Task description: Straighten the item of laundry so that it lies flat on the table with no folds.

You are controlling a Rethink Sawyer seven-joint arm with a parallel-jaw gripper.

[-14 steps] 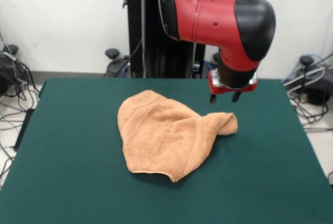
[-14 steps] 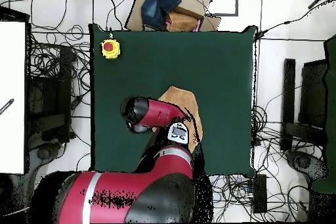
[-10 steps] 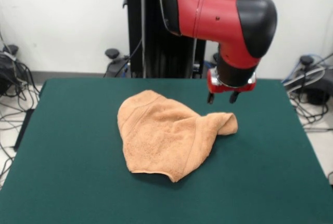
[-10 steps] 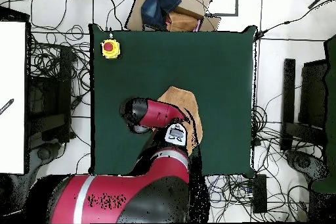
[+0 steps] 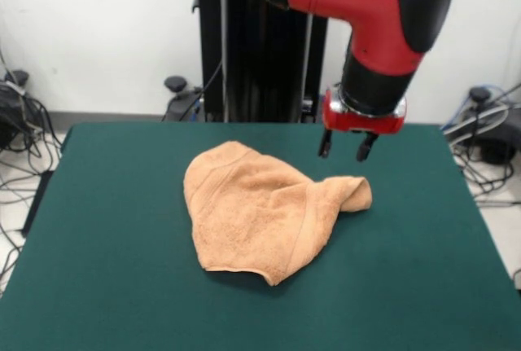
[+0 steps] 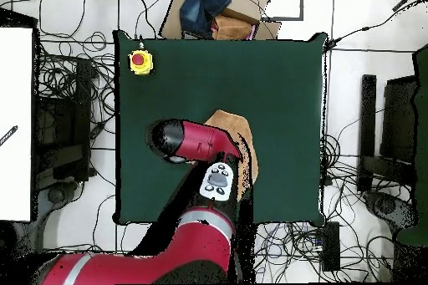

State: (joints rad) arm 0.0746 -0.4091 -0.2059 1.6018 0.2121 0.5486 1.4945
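Green table (image 5: pixel 98 269), end effector (image 5: pixel 344 146) aloft, splayed

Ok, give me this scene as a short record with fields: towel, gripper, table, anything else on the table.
towel: peach-orange towel crumpled, right corner rolled over, not flat
gripper: gripper open, above the towel's rolled corner, not touching it
fingers: two dark fingers pointing down, holding nothing
table: green table, towel near the middle
other: yellow box with red button at one corner, overhead view
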